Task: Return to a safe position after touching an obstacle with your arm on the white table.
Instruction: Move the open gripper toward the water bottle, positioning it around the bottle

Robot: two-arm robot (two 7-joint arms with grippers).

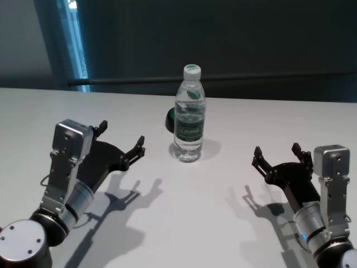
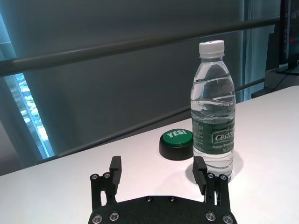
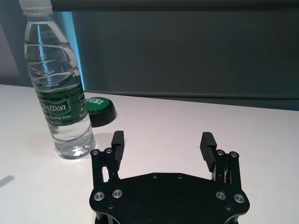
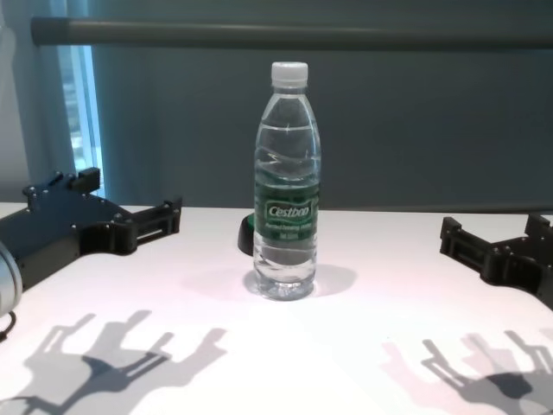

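The obstacle, a tall clear water bottle (image 1: 189, 114) with a white cap and dark green label, stands upright in the middle of the white table (image 1: 184, 212). It also shows in the chest view (image 4: 287, 186), the left wrist view (image 2: 213, 109) and the right wrist view (image 3: 57, 84). My left gripper (image 1: 120, 140) is open and empty, hovering left of the bottle and apart from it; it also shows in the left wrist view (image 2: 159, 175). My right gripper (image 1: 277, 155) is open and empty, to the right of the bottle; it also shows in the right wrist view (image 3: 162, 144).
A low black round button with a green top (image 2: 176, 143) sits on the table just behind the bottle, also in the head view (image 1: 170, 120). A dark wall with a horizontal rail (image 4: 294, 33) runs behind the table's far edge.
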